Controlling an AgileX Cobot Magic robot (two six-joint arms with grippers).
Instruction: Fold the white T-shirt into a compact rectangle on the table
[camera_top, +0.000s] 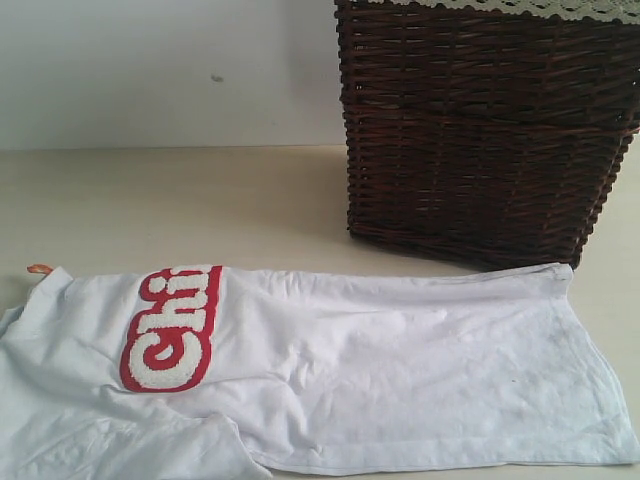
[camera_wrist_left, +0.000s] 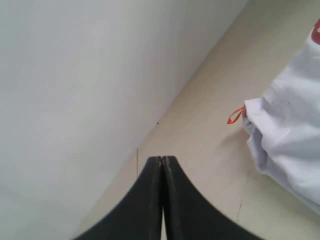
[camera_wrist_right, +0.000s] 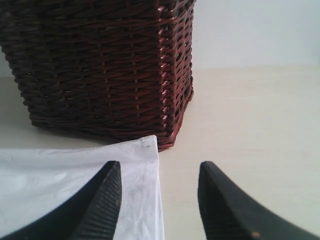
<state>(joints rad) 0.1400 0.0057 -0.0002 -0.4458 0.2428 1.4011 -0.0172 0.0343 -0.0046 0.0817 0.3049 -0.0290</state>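
While the exterior view shows the white T-shirt spread on the table before the wicker basket, only the wrist views show the left gripper closed and empty and the right gripper open at the shirt's edge. The red-outlined lettering reads "Chi".

The white T-shirt carries the only readable writing: fuzzy white lettering on a red outline band, running sideways across the cloth in the exterior view. It reads "Chi"; the band reaches the shirt's far edge, where nothing more can be made out. The small orange tag shows no legible print
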